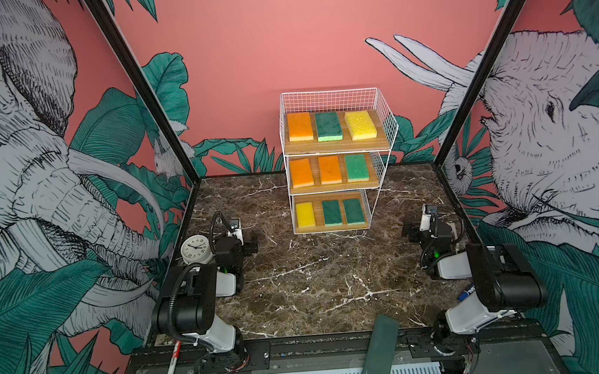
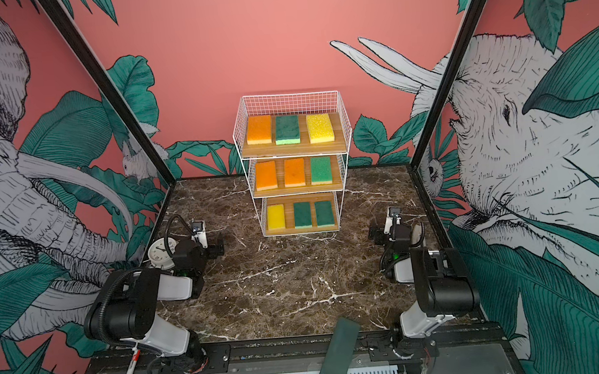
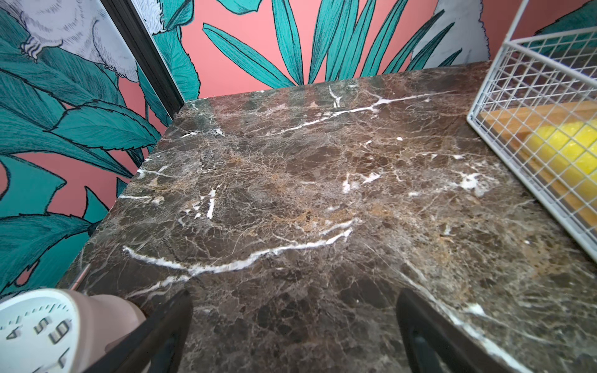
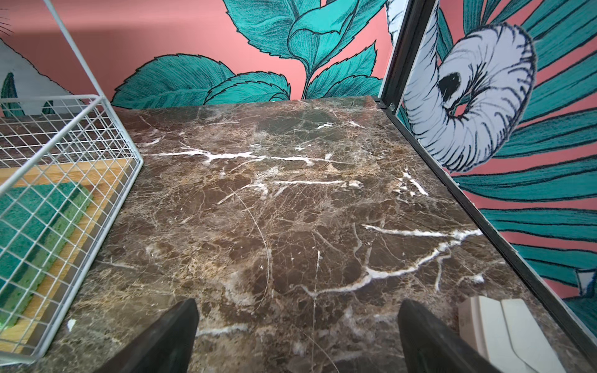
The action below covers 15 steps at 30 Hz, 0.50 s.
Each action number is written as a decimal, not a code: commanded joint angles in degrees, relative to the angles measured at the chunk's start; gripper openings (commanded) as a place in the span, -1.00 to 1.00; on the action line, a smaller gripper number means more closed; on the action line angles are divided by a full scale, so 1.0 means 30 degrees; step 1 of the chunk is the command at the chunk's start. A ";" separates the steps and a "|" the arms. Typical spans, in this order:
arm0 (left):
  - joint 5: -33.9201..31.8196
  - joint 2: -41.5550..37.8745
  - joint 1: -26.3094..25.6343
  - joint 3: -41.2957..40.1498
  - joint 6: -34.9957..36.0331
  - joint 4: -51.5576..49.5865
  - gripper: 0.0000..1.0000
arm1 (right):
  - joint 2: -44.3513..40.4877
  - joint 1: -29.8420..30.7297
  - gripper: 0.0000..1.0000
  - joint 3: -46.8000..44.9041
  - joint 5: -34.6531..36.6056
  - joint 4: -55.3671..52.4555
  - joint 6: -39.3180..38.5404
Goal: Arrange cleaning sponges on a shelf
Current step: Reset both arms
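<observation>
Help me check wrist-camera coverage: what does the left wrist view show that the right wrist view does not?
Only the left wrist view: a clock and a yellow sponge behind the shelf wire.
Only the right wrist view: a green sponge behind the wire, and a white boxy object near the edge of the table.
Both: the marble table, part of the shelf's wire side, and each arm's own open, empty gripper: the left gripper and the right gripper.
</observation>
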 commanded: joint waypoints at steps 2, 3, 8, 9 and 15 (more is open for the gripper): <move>-0.0246 -0.0254 0.0272 0.0239 -0.0413 0.0195 0.99 | -0.0270 0.0028 0.98 0.0226 -0.0394 -0.0028 -0.0250; -0.0133 -0.0213 0.0349 0.0390 -0.0508 -0.0064 0.99 | -0.0270 0.0024 0.98 0.0317 -0.0643 -0.0224 -0.0380; -0.0108 -0.0278 0.0439 0.0536 -0.0598 -0.0443 0.99 | -0.0241 0.0029 0.98 0.0388 -0.0945 -0.0319 -0.0496; -0.0109 -0.0270 0.0454 0.0569 -0.0590 -0.0445 0.99 | -0.0241 0.0013 0.98 0.0391 -0.0954 -0.0303 -0.0515; -0.0230 -0.0270 0.0432 0.0523 -0.0620 -0.0478 0.99 | -0.0241 0.0017 0.98 0.0420 -0.0953 -0.0328 -0.0515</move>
